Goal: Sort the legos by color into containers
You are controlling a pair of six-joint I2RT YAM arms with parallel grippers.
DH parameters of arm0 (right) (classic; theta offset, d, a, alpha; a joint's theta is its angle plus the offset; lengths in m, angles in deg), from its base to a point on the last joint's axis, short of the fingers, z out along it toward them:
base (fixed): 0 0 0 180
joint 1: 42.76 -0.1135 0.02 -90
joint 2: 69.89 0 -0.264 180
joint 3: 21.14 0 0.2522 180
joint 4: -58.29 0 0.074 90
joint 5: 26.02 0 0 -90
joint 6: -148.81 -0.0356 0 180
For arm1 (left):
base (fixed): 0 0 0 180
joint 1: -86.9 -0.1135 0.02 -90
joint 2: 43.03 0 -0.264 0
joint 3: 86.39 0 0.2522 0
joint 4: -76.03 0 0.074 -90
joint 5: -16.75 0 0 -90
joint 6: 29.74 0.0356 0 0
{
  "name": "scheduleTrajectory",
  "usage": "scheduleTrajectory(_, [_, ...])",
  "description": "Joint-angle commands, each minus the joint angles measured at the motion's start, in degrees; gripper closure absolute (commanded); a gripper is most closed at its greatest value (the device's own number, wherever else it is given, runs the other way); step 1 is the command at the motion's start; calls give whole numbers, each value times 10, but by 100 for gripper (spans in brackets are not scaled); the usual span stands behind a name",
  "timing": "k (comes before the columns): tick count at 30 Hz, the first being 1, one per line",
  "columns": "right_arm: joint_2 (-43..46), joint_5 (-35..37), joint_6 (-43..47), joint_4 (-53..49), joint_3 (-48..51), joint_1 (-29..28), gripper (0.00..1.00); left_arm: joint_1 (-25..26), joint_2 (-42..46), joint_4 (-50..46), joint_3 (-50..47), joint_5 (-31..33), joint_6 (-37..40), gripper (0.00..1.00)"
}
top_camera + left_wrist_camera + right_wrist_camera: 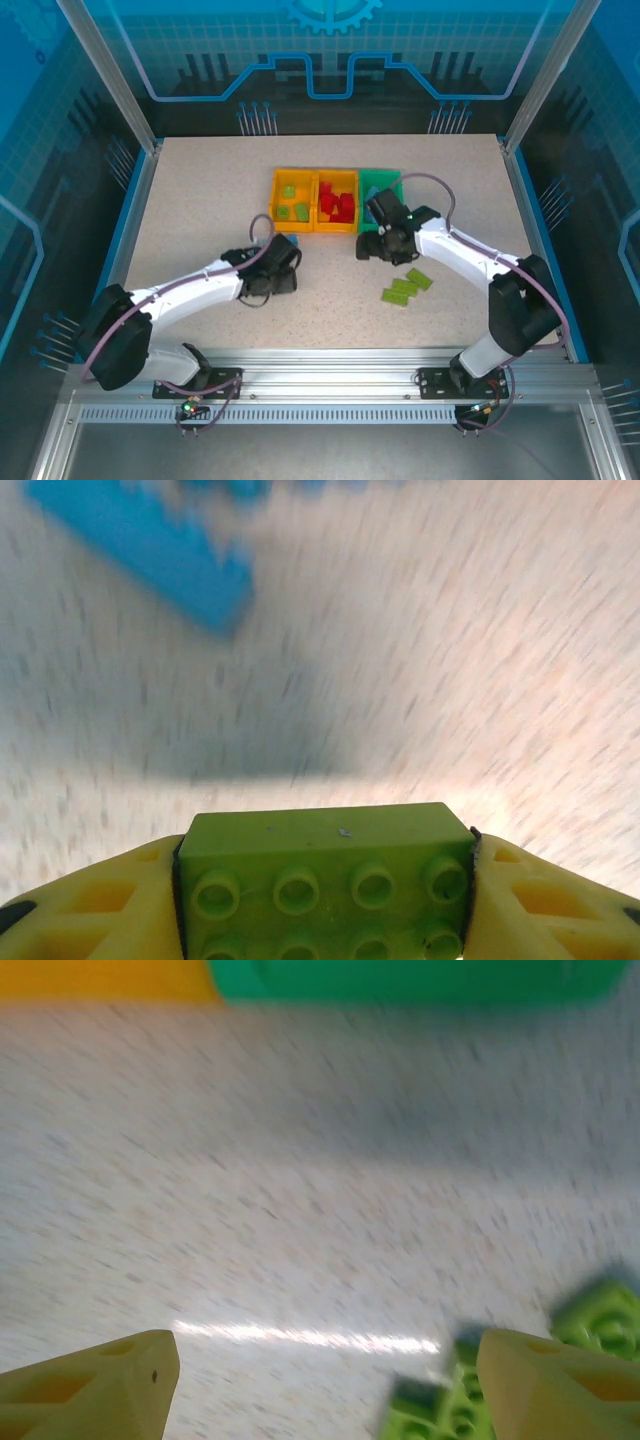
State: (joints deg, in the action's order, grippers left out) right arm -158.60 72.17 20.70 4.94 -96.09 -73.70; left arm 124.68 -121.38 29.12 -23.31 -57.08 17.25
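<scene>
My left gripper [325,865] is shut on a lime green lego [325,880], studs facing the camera, just above the table. A blurred light blue lego [150,550] lies ahead of it to the left. In the top view the left gripper [286,262] sits in front of the left orange-yellow container [276,200], which holds green legos. The middle orange-yellow container [318,205] holds red legos. My right gripper [330,1380] is open over bare table, in front of the green container [420,978]. Loose green legos [595,1325] lie by its right finger.
A small group of lime green legos [406,287] lies on the table to the right of centre, near the right forearm. The right arm's wrist covers part of the green container [384,180]. The table's blue side rails [530,215] bound the work area.
</scene>
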Motion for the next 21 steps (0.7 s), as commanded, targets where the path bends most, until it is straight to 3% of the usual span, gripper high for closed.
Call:
scheduleTrajectory(1, [44, 12, -54, -2, 59, -9, 16, -43, -16, 6, 86, 9, 110, 49])
scheduleTrajectory(11, [72, 21, -105, 1, 145, -32, 6, -140, -232, 5, 339, -47, 226, 49])
scheduleTrajectory(16, [68, 20, -118, 16, 162, -32, 5, -167, -316, 8, 398, -77, 223, 49])
scheduleTrajectory(21, [49, 3, -122, 28, 161, -32, 6, -177, -339, 23, 408, -65, 225, 48])
